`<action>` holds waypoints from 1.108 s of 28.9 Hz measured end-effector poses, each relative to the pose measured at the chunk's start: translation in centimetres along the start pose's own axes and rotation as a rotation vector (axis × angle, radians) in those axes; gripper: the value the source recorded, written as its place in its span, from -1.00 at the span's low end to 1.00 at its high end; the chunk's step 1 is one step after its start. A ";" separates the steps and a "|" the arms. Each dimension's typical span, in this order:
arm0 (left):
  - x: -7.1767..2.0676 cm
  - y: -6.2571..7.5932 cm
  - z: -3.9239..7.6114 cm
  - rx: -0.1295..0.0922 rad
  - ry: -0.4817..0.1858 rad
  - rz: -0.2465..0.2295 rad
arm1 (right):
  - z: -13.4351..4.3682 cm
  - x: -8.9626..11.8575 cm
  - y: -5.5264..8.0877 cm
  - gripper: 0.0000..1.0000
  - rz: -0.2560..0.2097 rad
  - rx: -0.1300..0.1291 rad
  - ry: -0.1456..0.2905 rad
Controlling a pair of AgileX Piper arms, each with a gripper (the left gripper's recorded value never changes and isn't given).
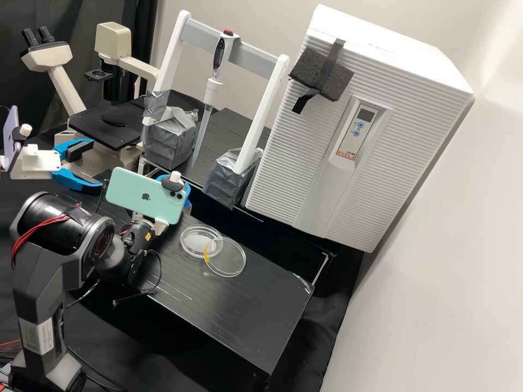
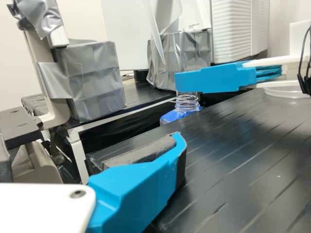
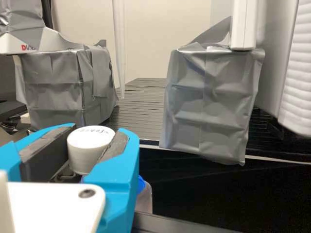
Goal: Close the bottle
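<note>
Bottle [image 2: 186, 103] is located at the rear edge of the black worktop [image 1: 234, 310], directly beneath the right pincer [image 3: 86, 150]. Its clear threaded neck is exposed and not yet covered. The white cap [image 3: 91, 141] is clamped by its side wall between the right pincer's blue fingers. The left pincer [image 1: 80, 163] is spread wide, with nothing held, well apart from the bottle. The bottle is judged to be light, thin-walled plastic, easily tipped or spun under torque. It is best steadied at the body below the neck. The cap is judged rigid and smooth, so slippage during turning is to be expected.
</note>
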 end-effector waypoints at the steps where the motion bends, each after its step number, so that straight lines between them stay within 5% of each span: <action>1: 0.00 0.0 0.0 0.000 0.000 0.000 | 0.0 0.0 0.0 -1.00 0.000 0.000 0.000; 15: -0.06 0.3 0.1 0.005 0.000 0.008 | -0.5 0.2 -0.3 -1.00 -0.011 -0.007 0.013; 32: -0.06 0.3 0.1 0.005 0.000 0.008 | -1.1 0.0 -0.6 -1.00 -0.018 -0.078 0.016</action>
